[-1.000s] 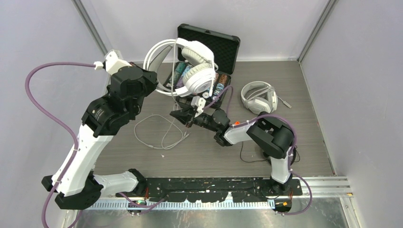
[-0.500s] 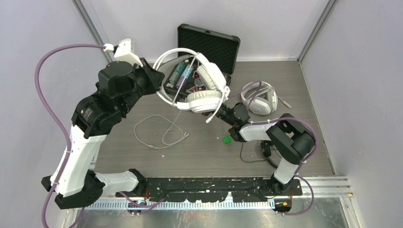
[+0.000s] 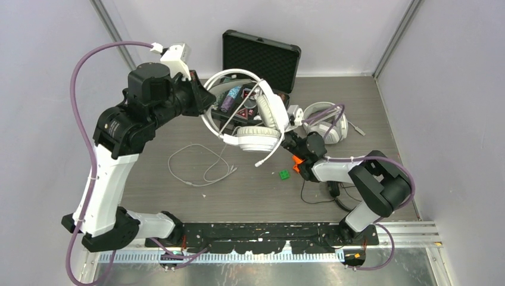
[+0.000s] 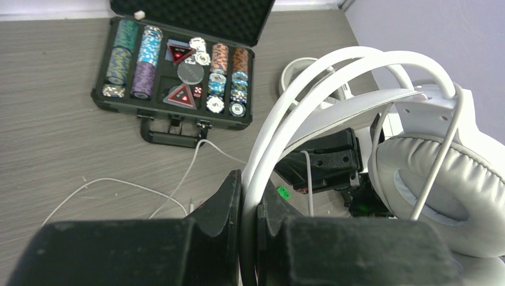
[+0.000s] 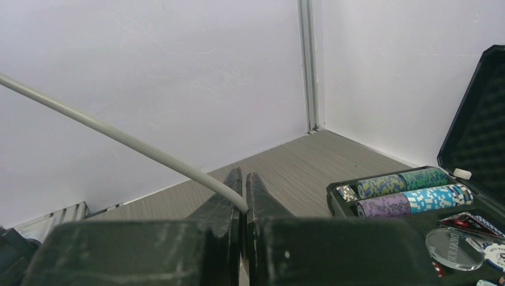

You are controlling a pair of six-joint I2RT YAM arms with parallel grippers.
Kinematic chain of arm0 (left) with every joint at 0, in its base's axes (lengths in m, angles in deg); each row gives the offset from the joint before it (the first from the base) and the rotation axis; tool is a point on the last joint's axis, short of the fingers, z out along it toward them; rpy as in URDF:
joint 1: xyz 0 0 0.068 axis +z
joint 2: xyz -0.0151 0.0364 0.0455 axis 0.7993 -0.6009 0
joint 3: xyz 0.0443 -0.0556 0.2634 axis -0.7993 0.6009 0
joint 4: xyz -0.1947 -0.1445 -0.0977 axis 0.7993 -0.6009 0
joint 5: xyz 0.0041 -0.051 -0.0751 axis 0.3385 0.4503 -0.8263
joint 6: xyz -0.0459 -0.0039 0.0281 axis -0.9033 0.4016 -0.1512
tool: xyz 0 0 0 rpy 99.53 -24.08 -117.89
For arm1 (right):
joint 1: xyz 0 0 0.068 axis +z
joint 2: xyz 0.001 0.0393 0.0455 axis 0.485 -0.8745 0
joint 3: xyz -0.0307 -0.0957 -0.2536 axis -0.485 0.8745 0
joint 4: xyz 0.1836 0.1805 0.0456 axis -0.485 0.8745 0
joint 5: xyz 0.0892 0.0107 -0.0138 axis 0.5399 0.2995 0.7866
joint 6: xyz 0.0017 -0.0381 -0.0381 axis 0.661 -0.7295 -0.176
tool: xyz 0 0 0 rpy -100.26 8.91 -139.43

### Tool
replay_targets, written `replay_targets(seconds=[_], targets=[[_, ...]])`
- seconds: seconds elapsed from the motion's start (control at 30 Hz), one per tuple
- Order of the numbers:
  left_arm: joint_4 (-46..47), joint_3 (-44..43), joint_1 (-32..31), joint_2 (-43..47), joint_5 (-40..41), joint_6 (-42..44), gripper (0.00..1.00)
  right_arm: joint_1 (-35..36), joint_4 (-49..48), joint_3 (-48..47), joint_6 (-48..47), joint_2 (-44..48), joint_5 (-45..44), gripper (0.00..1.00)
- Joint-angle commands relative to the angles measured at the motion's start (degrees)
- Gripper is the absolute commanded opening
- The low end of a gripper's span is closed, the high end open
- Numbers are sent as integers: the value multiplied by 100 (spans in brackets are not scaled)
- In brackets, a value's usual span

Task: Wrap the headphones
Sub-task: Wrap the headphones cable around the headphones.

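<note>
Wrapping barely begun: left pincer [image 4: 250, 205] clamped on the white headphones [image 3: 255, 124] raised above the surface [image 3: 256, 193] centre, right pincer [image 5: 244, 205] shut on their cable [image 5: 119, 138], slack [image 3: 196, 168] lying loose near-left, second pair [image 3: 324, 122] unwrapped far right.

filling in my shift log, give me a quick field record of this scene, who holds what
left hand: shut on the headband of the large white over-ear headphones, held up
right hand: shut on a thin grey cable
second white over-ear headphones: lying on the grey table
open black poker chip case: at the back
</note>
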Motion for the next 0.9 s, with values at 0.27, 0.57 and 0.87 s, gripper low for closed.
replay_targets(seconds=[0.27,0.57,0.87], targets=[[52,549,709,72,-2816,3309,0,-442,2180,125,1148,1752,423,1],[-401,1618,709,-17,-3531,5964,0,-440,5031,-289,1312,2686,991,0],[-445,1400,709,-379,-2234,6919,0,-443,7243,-938,984,3108,1731,0]])
